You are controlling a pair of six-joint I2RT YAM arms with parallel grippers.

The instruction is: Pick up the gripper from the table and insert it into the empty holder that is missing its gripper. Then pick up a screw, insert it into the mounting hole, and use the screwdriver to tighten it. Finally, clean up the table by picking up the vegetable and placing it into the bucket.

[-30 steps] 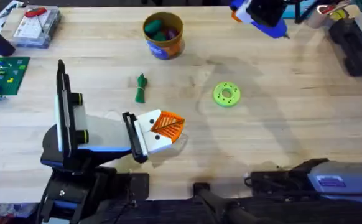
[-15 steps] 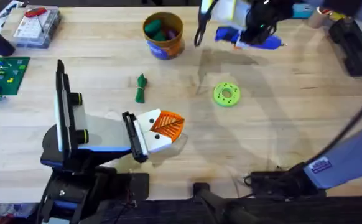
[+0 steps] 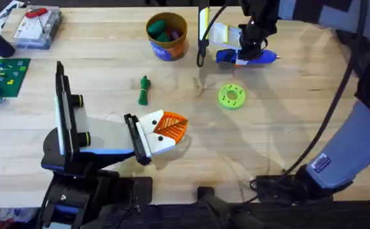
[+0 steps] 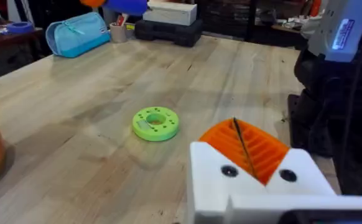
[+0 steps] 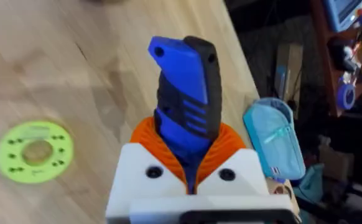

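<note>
While the left arm rests low at the near left of the table point(image 3: 287, 127), the right gripper point(image 3: 247, 49) is seen at the far side, right of centre, closed on the screwdriver point(image 3: 245, 56). In the right wrist view the screwdriver point(image 5: 187, 99) is pinched between the orange ribbed pads point(image 5: 148, 138) of the white fingers, its blue and black body standing out beyond them. In the overhead view the tool is held roughly level, just right of the bucket point(image 3: 166, 36).

The left gripper point(image 3: 166, 130) is seen near the table's middle, on the near side. In the left wrist view its orange pads point(image 4: 246, 146) are pressed together with only a thin dark seam between them, and nothing is held.

The bucket stands at the far edge, left of centre, with green and dark items inside. The vegetable point(image 3: 144, 90) lies on the bare wood nearer than the bucket and just left of it, close to the left gripper and well apart from the right one. A lime-green ring point(image 3: 231, 96) lies flat right of the vegetable, nearer than the held screwdriver. A clear parts box point(image 3: 35, 25) sits at the far left corner, and a green board point(image 3: 2, 75) lies nearer than it along the left edge.
</note>
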